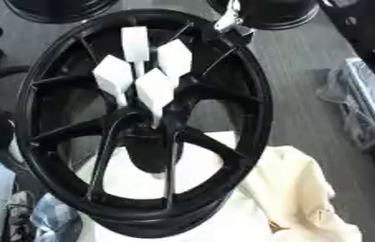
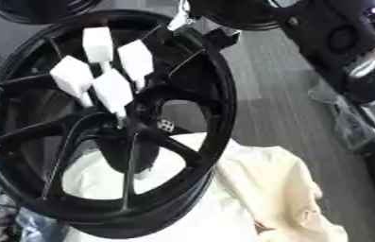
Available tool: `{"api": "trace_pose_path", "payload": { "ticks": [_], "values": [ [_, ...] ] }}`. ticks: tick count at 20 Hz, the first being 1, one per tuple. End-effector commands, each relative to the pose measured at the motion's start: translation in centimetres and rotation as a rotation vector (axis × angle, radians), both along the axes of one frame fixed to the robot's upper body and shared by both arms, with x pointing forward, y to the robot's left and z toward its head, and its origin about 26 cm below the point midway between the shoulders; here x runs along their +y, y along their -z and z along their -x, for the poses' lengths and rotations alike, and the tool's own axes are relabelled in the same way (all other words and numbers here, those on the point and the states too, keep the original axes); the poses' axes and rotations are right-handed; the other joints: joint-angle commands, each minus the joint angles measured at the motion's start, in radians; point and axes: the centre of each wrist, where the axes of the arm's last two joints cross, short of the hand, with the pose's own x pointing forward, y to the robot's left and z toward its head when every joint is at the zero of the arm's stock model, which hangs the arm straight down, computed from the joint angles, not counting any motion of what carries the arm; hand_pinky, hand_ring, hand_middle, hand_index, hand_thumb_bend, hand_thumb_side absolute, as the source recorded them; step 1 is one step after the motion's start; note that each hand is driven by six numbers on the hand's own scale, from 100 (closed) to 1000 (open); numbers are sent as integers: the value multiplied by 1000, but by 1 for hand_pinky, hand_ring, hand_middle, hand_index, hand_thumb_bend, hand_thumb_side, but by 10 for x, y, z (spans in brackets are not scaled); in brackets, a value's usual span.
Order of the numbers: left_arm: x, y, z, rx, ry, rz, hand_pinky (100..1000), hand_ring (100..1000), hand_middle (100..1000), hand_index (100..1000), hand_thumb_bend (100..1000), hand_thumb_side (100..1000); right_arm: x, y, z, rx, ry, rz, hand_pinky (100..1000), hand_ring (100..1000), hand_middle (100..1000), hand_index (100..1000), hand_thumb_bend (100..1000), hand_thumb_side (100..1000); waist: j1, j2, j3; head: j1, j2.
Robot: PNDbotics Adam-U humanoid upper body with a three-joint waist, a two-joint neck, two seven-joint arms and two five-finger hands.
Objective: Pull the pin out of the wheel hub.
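Black wheel point(image 1: 248, 94) lay on a cream cloth point(image 1: 306, 189). Four white pins point(image 1: 153, 87) stood in the hub point(image 1: 145, 132), tips down nr centre. Right hand partly in both views, at wheel's upper-right rim. Judged: pull not begun; next needs a hand w/ fingers round one pin, drawn straight out.

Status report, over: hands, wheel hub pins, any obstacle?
Right hand partly in view. Black wheel on cream cloth; four white-headed pins stand in hub. Nothing blocks them.
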Motion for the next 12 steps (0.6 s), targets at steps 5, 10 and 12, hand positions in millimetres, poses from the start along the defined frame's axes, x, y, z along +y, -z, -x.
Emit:
{"api": "trace_pose_path", "payload": {
  "ticks": [5, 10, 12],
  "values": [
    [3, -7, 0, -19, -2, -7, 737, 769, 744, 712, 251, 808, 0, -10, 0, 86, -16, -61, 915, 828, 785, 886, 500, 201, 4, -22, 2, 0, 6],
    [3, -6, 0, -14, 0, -4, 738, 769, 744, 711, 250, 808, 10, -13, 8, 120, -43, -72, 911, 823, 778, 878, 508, 209, 4, -21, 1, 2, 6],
    [4, -5, 0, -11, -5, -3, 738, 769, 744, 711, 250, 809, 15, -14, 13, 115, -55, -68, 908, 825, 779, 876, 505, 210, 5, -22, -2, 3, 6]
  ]
}}
